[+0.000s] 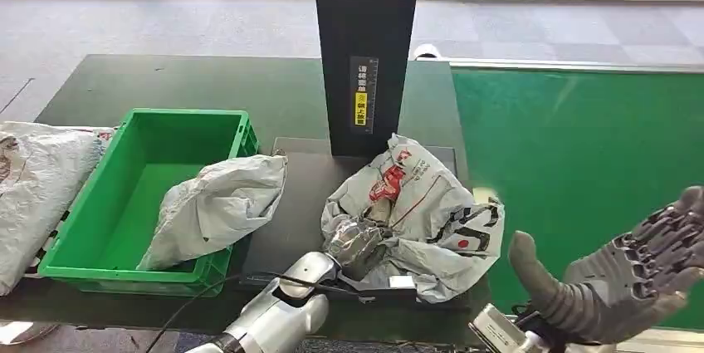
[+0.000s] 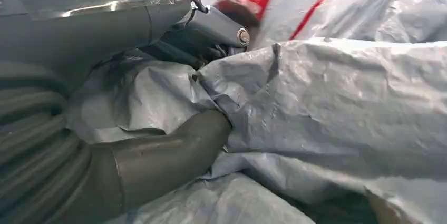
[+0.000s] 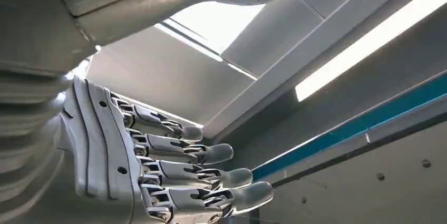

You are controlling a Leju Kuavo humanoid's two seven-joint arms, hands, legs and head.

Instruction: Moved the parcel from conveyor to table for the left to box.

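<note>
Tall black upright post point(image 1: 365, 46) at the far middle of the table carries a narrow vertical label point(image 1: 362, 92): white characters over a yellow patch, too small to read. Crumpled grey plastic parcel point(image 1: 423, 212) near the middle has red and black printing, illegible.

The left hand point(image 1: 355, 245) is partly buried in the crumpled grey plastic parcel with red and black print point(image 1: 423, 212), its fingers hidden by folds (the grip itself cannot be judged). Left of that parcel, another grey plastic bag point(image 1: 33, 191) is cut off by the picture's edge.
</note>
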